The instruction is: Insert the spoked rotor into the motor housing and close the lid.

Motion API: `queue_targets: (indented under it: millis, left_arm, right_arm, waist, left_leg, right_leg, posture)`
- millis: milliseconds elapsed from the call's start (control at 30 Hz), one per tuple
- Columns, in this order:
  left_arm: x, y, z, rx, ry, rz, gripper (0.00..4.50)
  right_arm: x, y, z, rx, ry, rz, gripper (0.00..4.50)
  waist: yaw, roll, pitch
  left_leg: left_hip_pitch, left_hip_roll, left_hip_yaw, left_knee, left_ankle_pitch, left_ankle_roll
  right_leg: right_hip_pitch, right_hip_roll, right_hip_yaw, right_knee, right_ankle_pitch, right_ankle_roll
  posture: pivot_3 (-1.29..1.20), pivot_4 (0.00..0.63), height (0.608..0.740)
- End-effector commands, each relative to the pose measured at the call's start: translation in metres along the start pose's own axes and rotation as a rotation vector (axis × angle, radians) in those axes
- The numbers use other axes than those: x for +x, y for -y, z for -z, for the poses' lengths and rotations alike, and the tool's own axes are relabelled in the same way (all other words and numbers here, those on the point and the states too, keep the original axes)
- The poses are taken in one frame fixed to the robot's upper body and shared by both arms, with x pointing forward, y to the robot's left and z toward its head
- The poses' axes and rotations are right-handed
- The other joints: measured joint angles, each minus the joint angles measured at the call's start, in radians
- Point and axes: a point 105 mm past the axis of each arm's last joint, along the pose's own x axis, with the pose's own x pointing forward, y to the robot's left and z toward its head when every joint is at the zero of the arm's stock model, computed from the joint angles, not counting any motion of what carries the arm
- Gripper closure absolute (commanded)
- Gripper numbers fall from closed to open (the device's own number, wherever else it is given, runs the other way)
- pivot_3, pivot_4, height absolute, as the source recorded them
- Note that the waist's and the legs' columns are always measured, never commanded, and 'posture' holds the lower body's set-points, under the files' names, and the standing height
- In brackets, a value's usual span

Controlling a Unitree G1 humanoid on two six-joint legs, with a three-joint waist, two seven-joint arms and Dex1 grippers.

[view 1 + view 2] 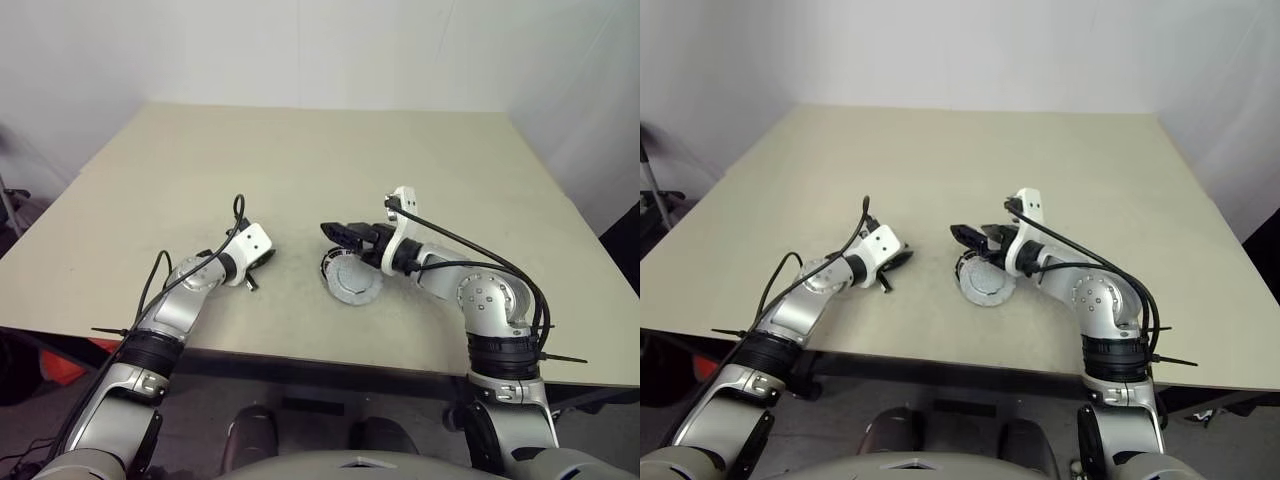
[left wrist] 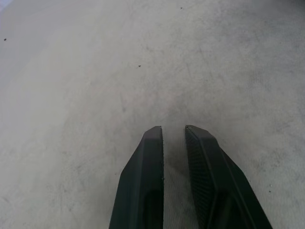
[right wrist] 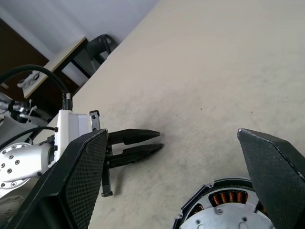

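At frame centre, the right gripper (image 1: pixel 335 233) is held with fingers wide and empty above the motor housing (image 1: pixel 354 281), while the left gripper's (image 2: pixel 174 138) fingers are nearly closed, empty.

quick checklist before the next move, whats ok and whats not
1. Right gripper open and holding nothing: ok, jaws stand wide.
2. Right gripper clear of the motor housing: ok, it hangs above it.
3. Rotor in the housing: cannot tell; a plain silver disc sits inside the copper windings, and no spokes can be made out.
4. Lid closed flat: cannot tell; the head views show a grey round top, but its seating is unclear.
5. Left gripper out of the way: ok, nearly shut, holding nothing, low over bare table, apart from the housing.
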Motion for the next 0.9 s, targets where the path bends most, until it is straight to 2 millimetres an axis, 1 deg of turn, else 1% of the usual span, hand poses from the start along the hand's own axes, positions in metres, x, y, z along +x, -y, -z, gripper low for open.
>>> queue_targets:
  millis: [33, 133, 200, 267, 367, 467, 567, 767, 900]
  left_arm:
    - [-0.001, -0.011, -0.008, 0.024, 0.021, -0.032, 3.67]
    - [-0.001, -0.011, -0.009, 0.021, 0.025, -0.032, 3.67]
    - [-0.001, -0.010, -0.011, 0.004, 0.037, -0.026, 3.67]
    - [-0.002, -0.008, -0.017, -0.027, 0.064, -0.008, 3.67]
    - [-0.003, -0.009, -0.022, -0.025, 0.083, 0.003, 3.67]
    - [-0.004, -0.009, -0.021, -0.014, 0.085, 0.010, 3.67]
    - [-0.007, -0.008, -0.031, -0.048, 0.136, 0.035, 3.67]
    - [-0.011, -0.006, -0.044, -0.102, 0.198, 0.078, 3.67]
    - [-0.011, -0.002, -0.042, -0.100, 0.192, 0.088, 3.67]
  right_arm:
    - [-0.003, -0.007, -0.018, -0.098, 0.054, -0.012, 0.04]
    - [-0.008, -0.004, -0.019, -0.344, 0.043, 0.011, 0.04]
    - [-0.012, -0.004, -0.009, -0.485, -0.015, -0.025, 0.04]
    - [-0.016, -0.004, 0.003, -0.563, -0.076, -0.073, 0.04]
    - [-0.018, -0.003, 0.014, -0.602, -0.121, -0.119, 0.04]
    - [-0.017, 0.000, 0.029, -0.643, -0.164, -0.148, 0.04]
    - [-0.015, 0.007, 0.039, -0.663, -0.190, -0.140, 0.04]
    - [-0.014, 0.018, 0.049, -0.672, -0.215, -0.111, 0.04]
    - [-0.018, 0.026, 0.050, -0.666, -0.217, -0.081, 0.04]
  waist:
    - [0.000, 0.000, 0.000]
    - [0.001, 0.000, 0.000]
    - [0.004, 0.000, 0.000]
    - [0.004, 0.000, 0.000]
    - [0.003, 0.000, 0.000]
    - [0.001, 0.000, 0.000]
    - [0.002, -0.001, 0.000]
    - [0.002, -0.001, 0.000]
    - [0.002, -0.001, 0.000]
  left_leg:
    - [0.000, 0.000, 0.000, 0.000, 0.000, 0.000]
    - [0.000, 0.000, 0.000, 0.001, 0.000, 0.000]
    - [0.000, 0.000, 0.000, 0.002, 0.000, 0.000]
    - [0.000, 0.000, 0.000, 0.002, 0.000, 0.001]
    - [0.000, 0.000, 0.000, 0.002, -0.001, 0.001]
    - [0.000, 0.000, 0.000, 0.004, -0.001, 0.002]
    - [0.000, 0.000, 0.000, 0.005, -0.001, 0.003]
    - [0.000, 0.000, 0.000, 0.006, -0.002, 0.004]
    - [0.000, 0.000, 0.000, 0.007, -0.002, 0.004]
  right_leg:
    - [0.000, 0.000, 0.000, 0.000, 0.000, 0.000]
    - [0.000, 0.000, 0.000, 0.000, 0.000, 0.000]
    - [0.001, 0.000, 0.000, 0.000, 0.000, 0.000]
    - [0.001, 0.000, 0.000, 0.000, 0.000, 0.001]
    - [0.001, 0.000, 0.000, 0.000, 0.000, 0.000]
    - [0.001, 0.000, 0.000, 0.001, 0.000, 0.000]
    - [0.002, 0.000, 0.000, 0.001, 0.000, 0.000]
    - [0.002, 0.000, 0.000, 0.003, 0.000, 0.000]
    - [0.002, 0.000, 0.000, 0.003, 0.000, 0.000]
  posture:
    - [0.00, 0.000, 0.740]
    - [0.00, 0.000, 0.740]
    - [0.00, 0.000, 0.740]
    - [0.00, 0.000, 0.740]
    - [0.00, 0.000, 0.740]
    - [0.00, 0.000, 0.740]
    - [0.00, 0.000, 0.740]
    - [0.00, 0.000, 0.740]
    - [0.00, 0.000, 0.740]
